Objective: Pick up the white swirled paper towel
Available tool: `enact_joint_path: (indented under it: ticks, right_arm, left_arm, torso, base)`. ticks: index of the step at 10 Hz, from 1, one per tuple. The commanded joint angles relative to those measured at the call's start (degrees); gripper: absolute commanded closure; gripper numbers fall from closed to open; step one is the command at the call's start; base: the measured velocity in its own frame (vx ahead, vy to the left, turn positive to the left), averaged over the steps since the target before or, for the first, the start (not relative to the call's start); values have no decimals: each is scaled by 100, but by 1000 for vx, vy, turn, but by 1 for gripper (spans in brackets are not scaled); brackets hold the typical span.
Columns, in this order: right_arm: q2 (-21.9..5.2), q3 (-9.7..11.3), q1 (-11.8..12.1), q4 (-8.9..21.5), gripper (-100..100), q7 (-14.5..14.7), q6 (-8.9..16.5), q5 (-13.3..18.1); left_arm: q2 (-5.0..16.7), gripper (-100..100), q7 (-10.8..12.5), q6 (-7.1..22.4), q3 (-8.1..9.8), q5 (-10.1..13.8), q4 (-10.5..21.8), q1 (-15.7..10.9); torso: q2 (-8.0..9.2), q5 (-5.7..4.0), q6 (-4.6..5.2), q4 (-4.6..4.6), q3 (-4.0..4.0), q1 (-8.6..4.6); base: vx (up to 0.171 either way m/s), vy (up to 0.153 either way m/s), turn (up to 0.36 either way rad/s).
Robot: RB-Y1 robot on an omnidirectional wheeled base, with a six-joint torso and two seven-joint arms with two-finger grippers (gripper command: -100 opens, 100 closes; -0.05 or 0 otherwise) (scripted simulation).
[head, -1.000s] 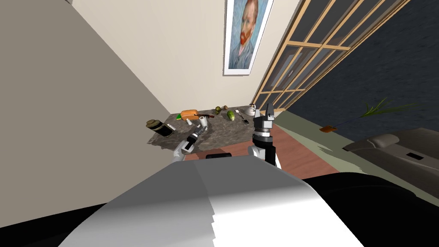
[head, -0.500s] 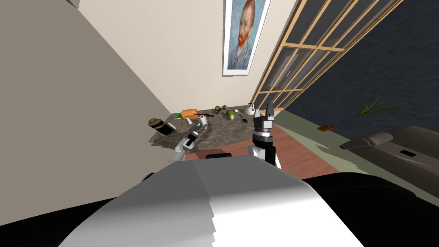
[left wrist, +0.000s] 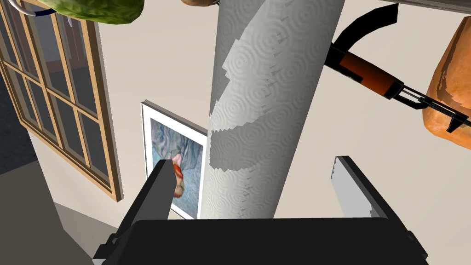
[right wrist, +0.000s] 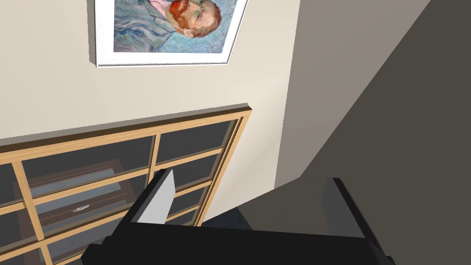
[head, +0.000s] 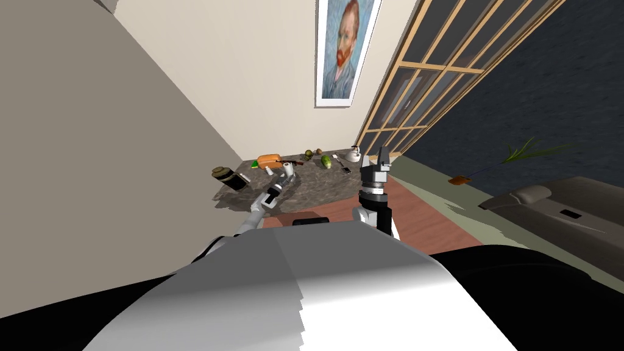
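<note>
The white swirled paper towel roll (left wrist: pixel 271 106) stands on the dark stone counter (head: pixel 317 190), seen small as the roll (head: pixel 287 169) in the head view. My left gripper (left wrist: pixel 253 165) is open with the roll between its fingers; a gap shows on each side of it. From the head camera the left gripper (head: pixel 284 178) sits at the roll's near side. My right gripper (head: pixel 382 157) is held up over the counter's right edge, and in its own wrist view the right gripper (right wrist: pixel 248 184) is open with nothing in it.
An orange loaf (head: pixel 269 161) and a black rifle with a reddish part (left wrist: pixel 372 76) lie just beyond the roll. A green vegetable (head: pixel 327 161), a kettle (head: pixel 354 152) and a dark jar (head: pixel 224 177) also stand on the counter. A wall runs along the left.
My left arm has stretched forward over the counter, bringing its gripper up to the roll. The right arm has stayed where it was.
</note>
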Motion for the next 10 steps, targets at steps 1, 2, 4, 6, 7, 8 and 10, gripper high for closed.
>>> enact_joint_path:
  ticks: [1,2,4,6,7,8,10]
  right_arm:
    - [0,0,0,0,0,0,0,0]
    - [0,0,-1,0,0,0,0,0]
    - [0,0,0,0,0,0,0,0]
    - [0,0,-1,0,0,0,0,0]
    - [0,0,-1,0,0,0,0,0]
    - [0,0,0,0,0,0,0,0]
    - [0,0,-1,0,0,0,0,0]
  left_arm:
    - [-26,-100,-92,-127,70,134,286,-286]
    - [-26,-100,-92,-127,70,134,525,-473]
    - [-26,-100,-92,-127,70,134,766,-568]
    - [-49,-100,-178,-247,137,267,1173,-997]
    - [-49,-100,-178,-247,137,267,1355,-1118]
    - [-49,-100,-178,-247,137,267,1441,-1118]
    - [-72,-100,-263,-366,205,400,1827,-1523]
  torso:
    - [0,0,0,0,0,0]
    - [12,-1,2,2,6,0]
    - [8,-1,1,2,5,-4]
    - [10,0,2,2,5,0]
    - [18,-1,1,4,10,-2]
    - [9,-2,0,3,5,-6]
    - [15,-2,2,2,7,-6]
  base:
    - [-79,-1,-46]
    - [-91,-6,-28]
    - [-31,-8,4]
    - [-85,1,-38]
    - [-50,-17,3]
    - [-11,-12,7]
    - [-93,-18,-36]
